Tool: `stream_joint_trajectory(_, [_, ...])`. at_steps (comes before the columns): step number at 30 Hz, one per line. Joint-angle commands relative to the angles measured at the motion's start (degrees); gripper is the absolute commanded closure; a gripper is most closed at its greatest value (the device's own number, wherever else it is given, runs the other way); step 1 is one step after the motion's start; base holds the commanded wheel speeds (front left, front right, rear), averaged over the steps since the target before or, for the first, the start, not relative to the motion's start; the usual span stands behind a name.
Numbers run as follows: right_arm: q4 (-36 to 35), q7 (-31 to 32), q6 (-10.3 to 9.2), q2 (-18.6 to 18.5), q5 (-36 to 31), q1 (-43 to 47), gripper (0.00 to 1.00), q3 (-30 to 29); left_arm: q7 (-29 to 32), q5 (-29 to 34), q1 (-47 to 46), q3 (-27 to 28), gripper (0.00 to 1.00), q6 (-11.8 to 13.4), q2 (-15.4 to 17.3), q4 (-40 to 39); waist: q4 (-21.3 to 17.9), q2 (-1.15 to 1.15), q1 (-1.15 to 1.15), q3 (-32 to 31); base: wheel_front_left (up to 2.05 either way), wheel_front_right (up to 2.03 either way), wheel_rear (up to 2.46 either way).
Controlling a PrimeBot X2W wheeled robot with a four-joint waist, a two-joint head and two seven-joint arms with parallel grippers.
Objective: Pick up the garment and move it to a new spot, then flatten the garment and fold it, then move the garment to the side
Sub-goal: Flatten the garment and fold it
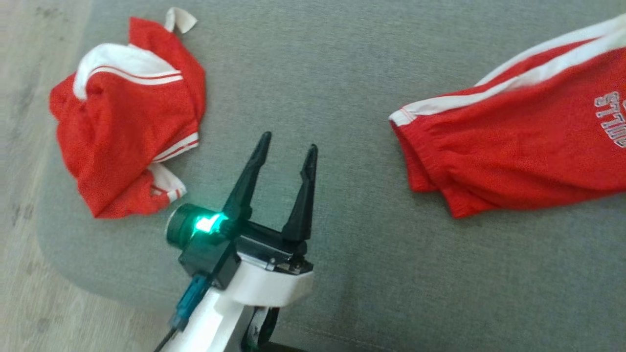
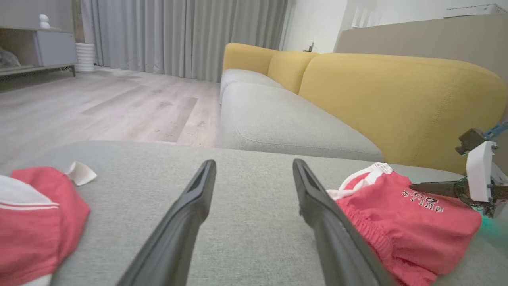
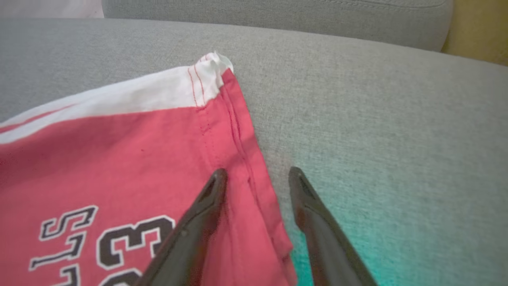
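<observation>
a wide grey sofa cushion (image 1: 352,73) is spread across the head view, with pale wood floor (image 1: 19,195) seen past its rounded corner and yellow backrests (image 2: 397,99) seen in the left wrist view. the garment (image 1: 518,151) is laid on the right of the cushion, loosely doubled, with dark white-outlined lettering on it; part of it is cut off by the frame edge. a second red-and-white piece (image 1: 127,137) is crumpled near the cushion's left corner, well apart from the garment.

the left gripper (image 1: 288,142) is held over bare cushion between the two pieces, spread wide and empty. the right gripper (image 3: 258,171) is seen with its jaws parted astride the garment's side hem (image 3: 246,159): one finger is over red cloth, the other over grey upholstery. nothing is gripped by it.

the pick-up is judged not yet made. if the right jaws are closed here, only the top layer of the hem may be caught, so the garment would be dragged open unevenly, or the cushion cover may be pinched along with it. mesh could be snagged on a fingertip. the wrong piece could also be taken by the left gripper, since both are red and white.
</observation>
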Motion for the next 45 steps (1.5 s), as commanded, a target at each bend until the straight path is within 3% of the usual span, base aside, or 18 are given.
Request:
stream_joint_trajectory(1, [0.1, 0.8, 0.37, -1.7, 1.4, 3.2, 1.0, 0.5, -0.3, 1.7, 0.8, 2.9, 0.0, 0.3, -0.1, -3.5, 0.9, 0.0, 0.01, -0.8, 0.0, 0.0, 0.0])
stream_joint_trajectory(8, [1.6, -2.3, 0.37, -0.1, 3.2, 4.0, 1.0, 0.2, -0.3, 4.5, 3.9, 5.9, 0.0, 0.1, -0.3, -5.7, -1.6, 0.0, 0.01, -4.8, 0.0, 0.0, 0.0])
stream_joint_trajectory(14, [3.0, -3.2, 0.37, -0.2, 3.5, 7.1, 1.0, 0.0, -0.3, 6.1, 5.6, 8.0, 0.0, -0.8, -0.3, -6.0, -6.9, 0.0, 0.01, -8.1, 0.0, 0.0, 0.0])
stream_joint_trajectory(20, [4.6, -5.2, 0.37, -1.9, 1.7, 8.8, 1.0, -2.2, -0.3, 6.6, 7.0, 8.8, 0.0, -1.7, -0.4, -5.1, -10.5, 0.0, 0.01, -10.3, 0.0, 0.0, 0.0])
stream_joint_trajectory(24, [2.7, -6.9, 0.37, -0.7, -0.7, 7.8, 1.0, -2.7, -0.3, 6.9, 7.2, 9.2, 0.0, -2.3, -0.5, -4.1, -11.9, 0.0, 0.01, -11.6, 0.0, 0.0, 0.0])
stream_joint_trajectory(32, [-9.4, -8.0, 0.37, 7.7, -8.1, 5.4, 1.0, -1.0, -0.3, 7.3, 8.8, 9.3, 0.0, -2.9, -0.6, -2.3, -13.5, 0.0, 0.01, -16.1, 0.0, 0.0, 0.0])
stream_joint_trajectory(37, [-17.6, -4.8, 0.37, 14.7, -11.2, 6.8, 1.0, 2.5, -0.3, 7.4, 9.8, 9.2, 0.0, -3.1, -0.6, -1.8, -12.8, 0.0, 0.01, -18.0, 0.0, 0.0, 0.0])
stream_joint_trajectory(41, [-20.1, -3.0, 0.37, 21.8, -11.8, 9.3, 1.0, 5.3, -0.3, 7.3, 10.4, 9.4, 0.0, -3.0, -0.7, -1.8, -11.5, 0.0, 0.01, -18.6, 0.0, 0.0, 0.0])
stream_joint_trajectory(42, [-19.9, -3.0, 0.37, 23.7, -11.7, 10.1, 0.62, 5.5, -0.3, 7.2, 10.5, 9.4, 0.0, -3.0, -0.7, -1.7, -11.1, 0.0, 0.01, -18.8, 0.0, 0.0, 0.0])
stream_joint_trajectory(43, [-19.6, -3.5, 0.37, 25.4, -11.9, 10.8, 0.0, 5.3, -0.3, 7.2, 10.6, 9.3, 0.0, -3.0, -0.7, -1.7, -10.7, 0.0, 0.01, -19.0, 0.0, 0.0, 0.0])
stream_joint_trajectory(45, [-18.9, -5.4, 0.37, 28.1, -12.6, 12.2, 0.0, 4.2, -0.3, 7.1, 10.7, 9.1, 0.0, -3.0, -0.7, -1.6, -9.7, 0.0, 0.01, -19.6, 0.0, 0.0, 0.0])
